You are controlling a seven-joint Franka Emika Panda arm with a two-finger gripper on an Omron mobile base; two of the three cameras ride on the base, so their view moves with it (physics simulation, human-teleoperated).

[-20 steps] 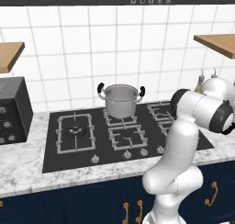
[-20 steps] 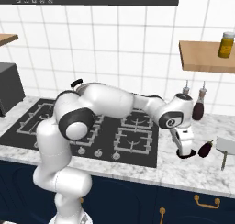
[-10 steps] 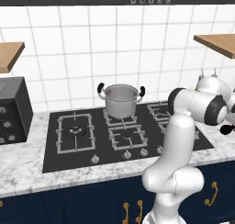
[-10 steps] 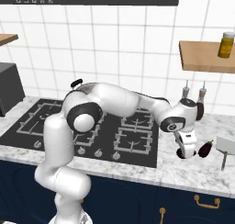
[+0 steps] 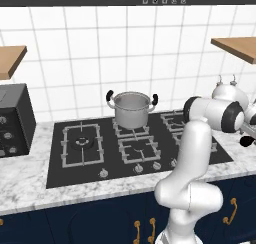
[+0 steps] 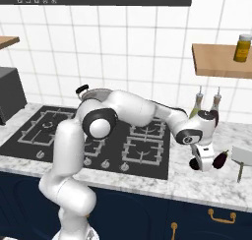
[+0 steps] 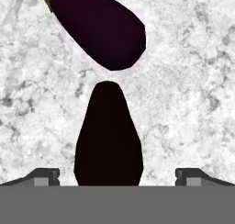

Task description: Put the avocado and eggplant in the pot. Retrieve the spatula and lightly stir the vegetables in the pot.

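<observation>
One second on, our claw (image 7: pixel 117 175) has sunk closer to the tabletop (image 7: pixel 193 103), fingers spread, nothing held. Eggplant (image 7: pixel 98 28) lies just beyond the tips, untouched. Pot (image 5: pixel 132 109) sits well apart on the hob (image 5: pixel 80 158). We judge the grasp comes next.

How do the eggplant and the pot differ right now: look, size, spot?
The eggplant is small, dark purple and elongated; the pot is far bigger, shiny steel, cylindrical, with black loop handles. The eggplant lies on the marble counter right of the hob, beside the gripper; the pot stands upright on a back burner. Both are glossy.
</observation>
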